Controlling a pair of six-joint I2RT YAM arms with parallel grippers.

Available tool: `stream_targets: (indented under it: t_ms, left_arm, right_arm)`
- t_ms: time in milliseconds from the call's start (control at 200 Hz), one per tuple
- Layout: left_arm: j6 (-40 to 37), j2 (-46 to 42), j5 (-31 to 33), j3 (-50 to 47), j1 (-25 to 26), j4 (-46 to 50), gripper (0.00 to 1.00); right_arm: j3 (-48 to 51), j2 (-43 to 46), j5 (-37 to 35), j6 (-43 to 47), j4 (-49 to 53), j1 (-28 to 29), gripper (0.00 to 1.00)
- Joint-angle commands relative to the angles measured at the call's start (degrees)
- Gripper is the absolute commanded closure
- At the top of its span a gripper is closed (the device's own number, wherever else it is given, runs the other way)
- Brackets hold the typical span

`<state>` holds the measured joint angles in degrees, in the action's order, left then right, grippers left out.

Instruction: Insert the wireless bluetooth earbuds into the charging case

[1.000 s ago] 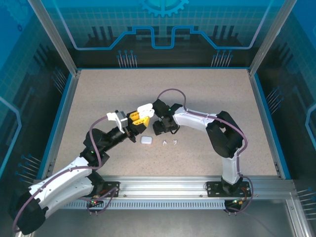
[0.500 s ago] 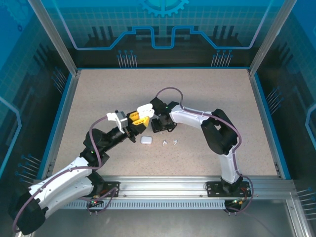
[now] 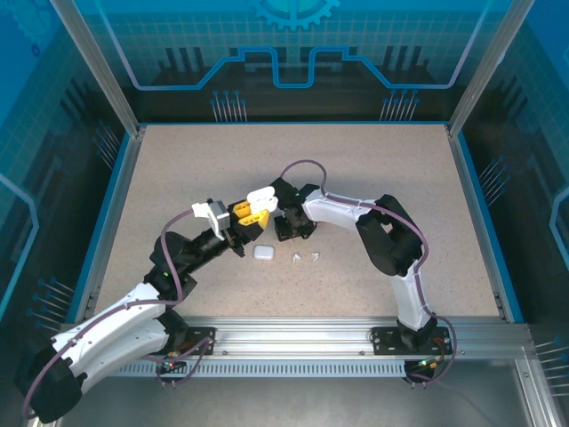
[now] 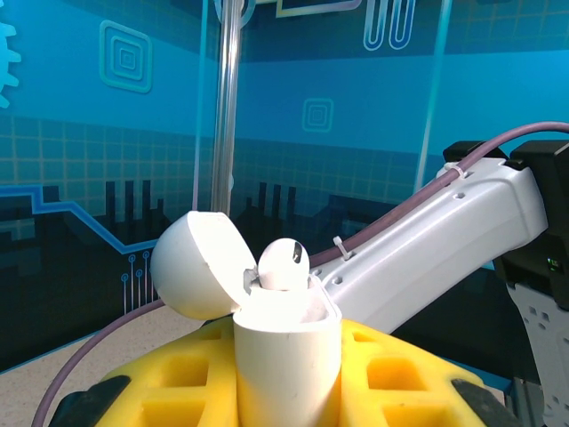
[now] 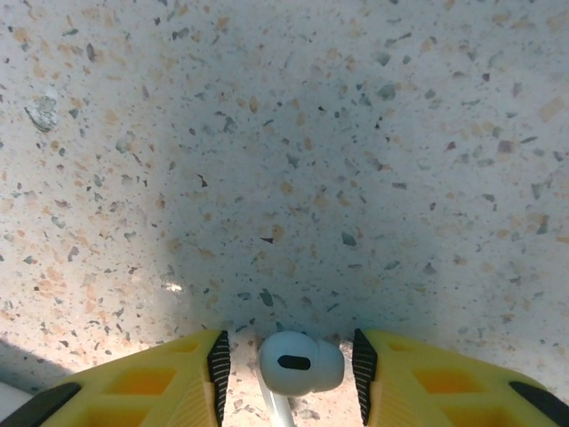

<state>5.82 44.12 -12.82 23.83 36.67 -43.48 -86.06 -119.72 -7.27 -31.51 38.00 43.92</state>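
A white earbud [image 5: 300, 362] sits between your right gripper's [image 5: 286, 363] jaws, grip unclear; the left wrist view shows a second earbud [image 4: 283, 264] seated in the open charging case [image 4: 286, 351] your left gripper [image 4: 286, 391] pinches.

The place is a robot test cell: aluminium frame posts [image 3: 96, 67] and blue circuit-patterned panels [image 3: 293, 40] enclose the two arms [image 3: 342, 212] above a speckled tabletop [image 3: 373, 160].

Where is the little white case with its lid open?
The open charging case is pinched in the left gripper, held up over the middle of the table, right beside the right gripper.
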Motion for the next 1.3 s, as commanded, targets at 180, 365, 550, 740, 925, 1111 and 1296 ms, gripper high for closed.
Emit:
stream_targets:
  t_ms: [180, 365, 550, 740, 925, 1111, 1296]
  left_arm:
    - [-1.0, -1.1, 1.1, -0.8, 0.5, -0.3, 0.94]
    - [-1.2, -1.2, 1.1, -0.7, 0.5, -0.1, 0.95]
    - [-1.4, -1.5, 1.1, -0.7, 0.4, 0.2, 0.94]
    - [-1.4, -1.7, 1.2, -0.7, 0.5, 0.4, 0.95]
    - [-1.1, -1.4, 1.3, -0.5, 0.5, 0.5, 0.94]
    - [-0.5, 0.2, 1.9, -0.3, 0.5, -0.6, 0.95]
    - [0.8, 3.9, 1.9, -0.2, 0.5, -3.8, 0.95]
  right_arm:
    - [-1.3, -2.7, 2.1, -0.3, 1.6, -0.4, 0.63]
    - [-1.3, -2.9, 2.8, 0.2, 1.9, -0.3, 0.67]
    - [-0.4, -2.0, 2.8, 0.8, 2.0, -0.2, 0.7]
    - [2.6, 2.7, 2.4, 1.1, -1.2, -0.4, 0.71]
    - [7.5, 11.5, 0.5, 1.6, -5.3, -1.1, 0.71]
    - [15.1, 24.1, -1.0, 1.6, -11.4, -1.9, 0.71]
    - [22.6, 39.2, -3.7, 2.0, -18.2, -2.3, 0.71]
